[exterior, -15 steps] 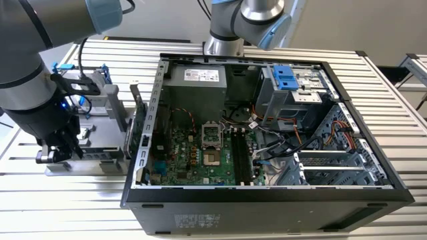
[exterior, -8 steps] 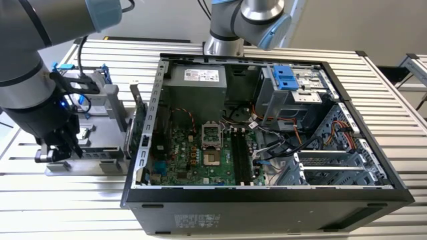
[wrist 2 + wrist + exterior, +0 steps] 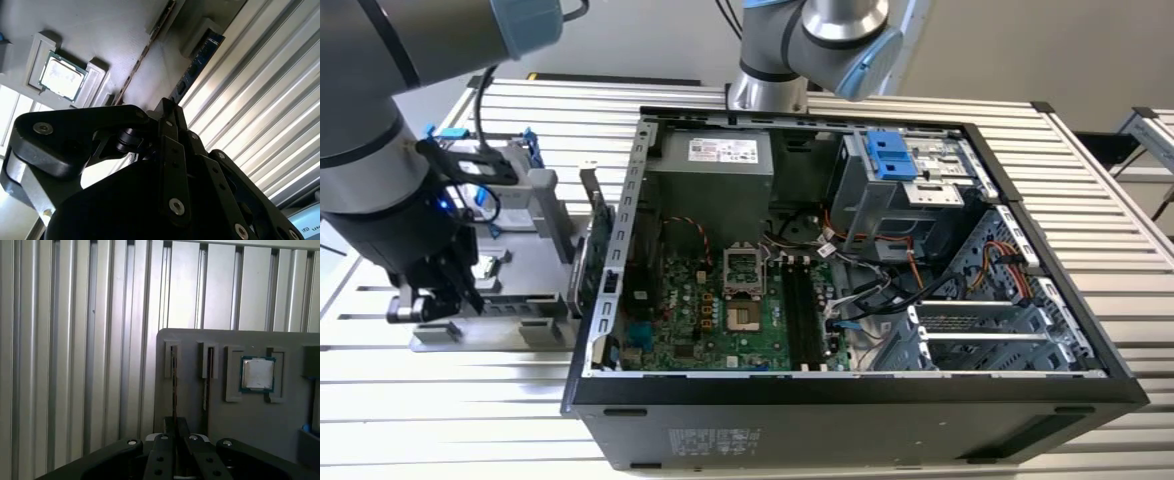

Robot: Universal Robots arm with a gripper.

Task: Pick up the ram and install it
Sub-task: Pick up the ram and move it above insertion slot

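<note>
In the first wrist view the black linkage gripper (image 3: 175,429) sits low over the flat grey parts tray (image 3: 240,435); it is clamped, not spread. The ram (image 3: 173,375), a long, narrow dark blue-green circuit-board stick, is held on edge just above the tray slot nearest the ribbed aluminium table (image 3: 75,340). Its long axis runs straight out on both sides of the gripper's tip. The open black computer case (image 3: 854,395) lies well apart, toward the exterior view's right.

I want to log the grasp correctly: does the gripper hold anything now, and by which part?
Yes, the ram, by its top edge. The gripper sits at the middle of the ram, which is raised just above the grey tray.
</note>
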